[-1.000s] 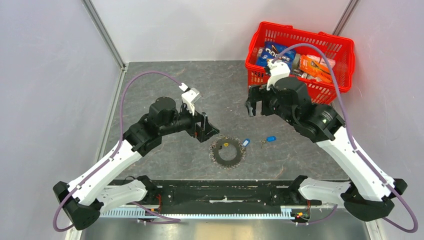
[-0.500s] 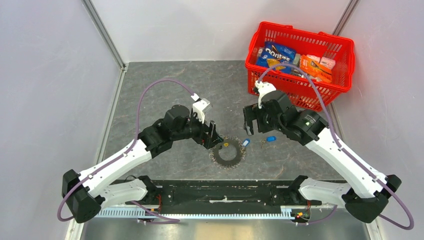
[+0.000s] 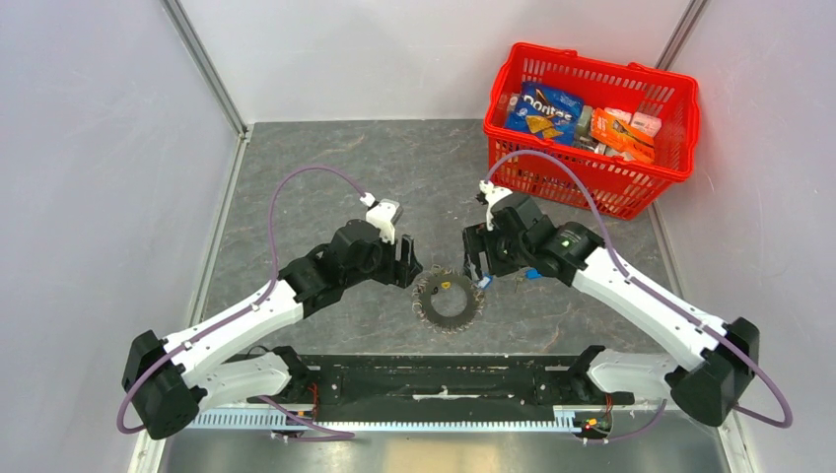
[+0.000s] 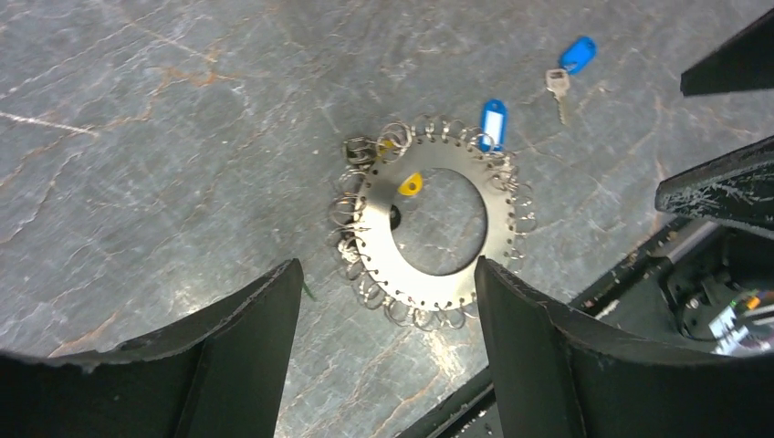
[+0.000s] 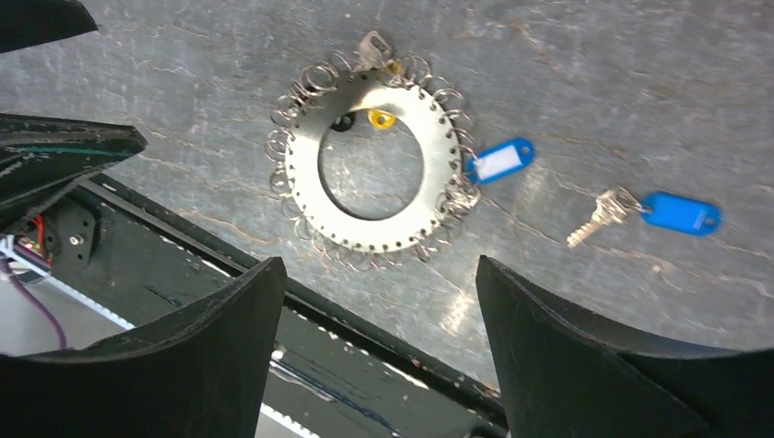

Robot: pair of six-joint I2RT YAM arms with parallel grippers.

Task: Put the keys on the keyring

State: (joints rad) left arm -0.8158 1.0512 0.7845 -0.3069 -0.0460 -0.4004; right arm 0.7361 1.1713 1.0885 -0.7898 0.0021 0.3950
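The keyring [image 3: 447, 300] is a flat silvery disc with a round hole, edged with several small wire rings and carrying a yellow tag. It lies flat on the grey table and shows in the left wrist view [image 4: 376, 246] and the right wrist view [image 5: 301, 178]. One blue tag [image 5: 500, 161] lies against its rim. A loose silvery key [image 5: 598, 217] with a blue tag [image 5: 680, 213] lies apart to the right. My left gripper [image 3: 408, 266] is open and empty just left of the keyring [image 4: 385, 269]. My right gripper [image 3: 475, 258] is open and empty just right of it [image 5: 379, 262].
A red basket [image 3: 572, 183] of snack packs stands at the back right. A black rail [image 3: 424, 374] runs along the table's near edge, close to the keyring. Grey walls close in the left and right sides.
Both arms have swung in towards the keyring. The right gripper has come down and left from in front of the basket. The keyring and keys have not moved.
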